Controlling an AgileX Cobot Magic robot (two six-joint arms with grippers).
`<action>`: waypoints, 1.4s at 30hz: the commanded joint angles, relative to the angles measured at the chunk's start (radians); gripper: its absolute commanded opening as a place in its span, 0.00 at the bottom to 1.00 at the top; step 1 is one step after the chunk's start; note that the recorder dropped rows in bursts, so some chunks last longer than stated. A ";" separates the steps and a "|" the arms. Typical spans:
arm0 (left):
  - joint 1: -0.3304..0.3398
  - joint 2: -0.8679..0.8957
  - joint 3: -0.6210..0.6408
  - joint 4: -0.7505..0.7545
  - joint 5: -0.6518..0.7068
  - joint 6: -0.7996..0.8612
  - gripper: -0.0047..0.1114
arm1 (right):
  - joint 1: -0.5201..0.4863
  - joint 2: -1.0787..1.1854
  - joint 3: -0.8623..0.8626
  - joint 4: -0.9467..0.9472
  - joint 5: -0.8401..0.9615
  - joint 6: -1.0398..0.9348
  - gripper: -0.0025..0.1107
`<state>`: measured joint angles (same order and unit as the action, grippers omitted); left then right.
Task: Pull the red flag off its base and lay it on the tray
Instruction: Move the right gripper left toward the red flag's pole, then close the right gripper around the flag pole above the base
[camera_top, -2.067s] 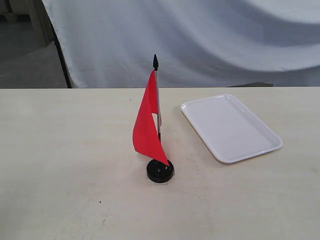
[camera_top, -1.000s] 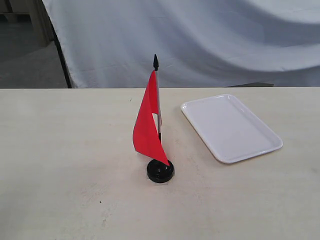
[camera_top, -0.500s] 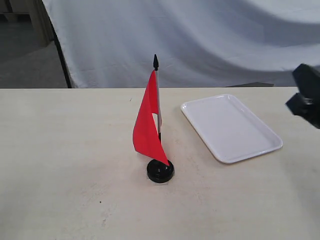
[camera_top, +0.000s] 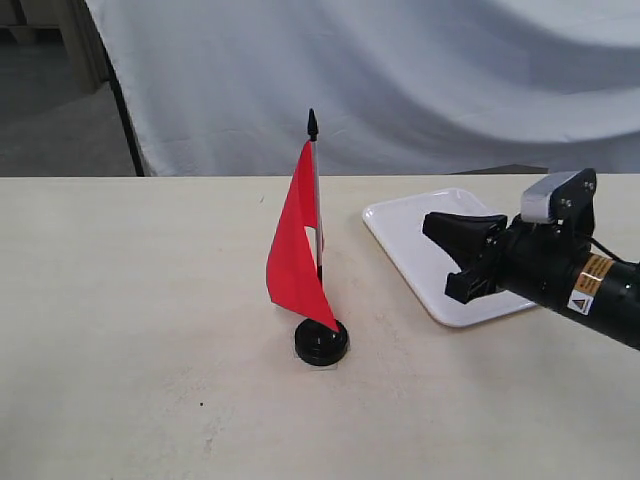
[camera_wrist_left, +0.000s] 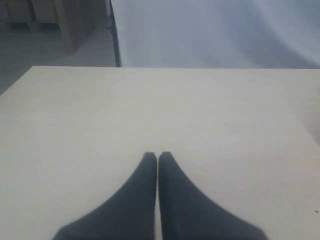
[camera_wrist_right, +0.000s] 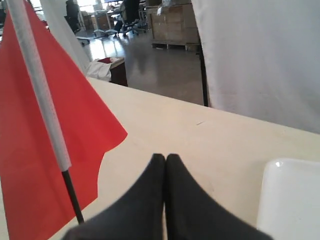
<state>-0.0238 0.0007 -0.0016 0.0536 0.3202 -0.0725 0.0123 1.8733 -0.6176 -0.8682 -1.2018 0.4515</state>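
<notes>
On the pale counter (camera_top: 150, 300) the red flag (camera_top: 295, 250) stands upright in its base (camera_top: 321, 343), beside the tray (camera_top: 395, 225). The right tool (camera_wrist_right: 161, 159), pressed together, hovers over the tray; unless it spreads, it could topple flag and base

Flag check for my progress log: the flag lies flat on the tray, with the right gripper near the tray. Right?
No. The flag stands upright in its base, not on the tray; the exterior view shows it. The right gripper is near the tray.
</notes>
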 joint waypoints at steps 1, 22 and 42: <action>0.003 -0.001 0.002 -0.007 0.001 -0.003 0.05 | 0.003 0.015 -0.010 -0.032 -0.019 0.003 0.02; 0.003 -0.001 0.002 -0.007 0.001 -0.003 0.05 | 0.271 0.015 -0.054 0.061 0.041 -0.112 0.77; 0.003 -0.001 0.002 -0.007 0.001 -0.003 0.05 | 0.398 0.205 -0.195 0.262 0.057 -0.221 0.53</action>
<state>-0.0238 0.0007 -0.0016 0.0536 0.3202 -0.0725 0.3914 2.0760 -0.8082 -0.6081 -1.1244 0.2618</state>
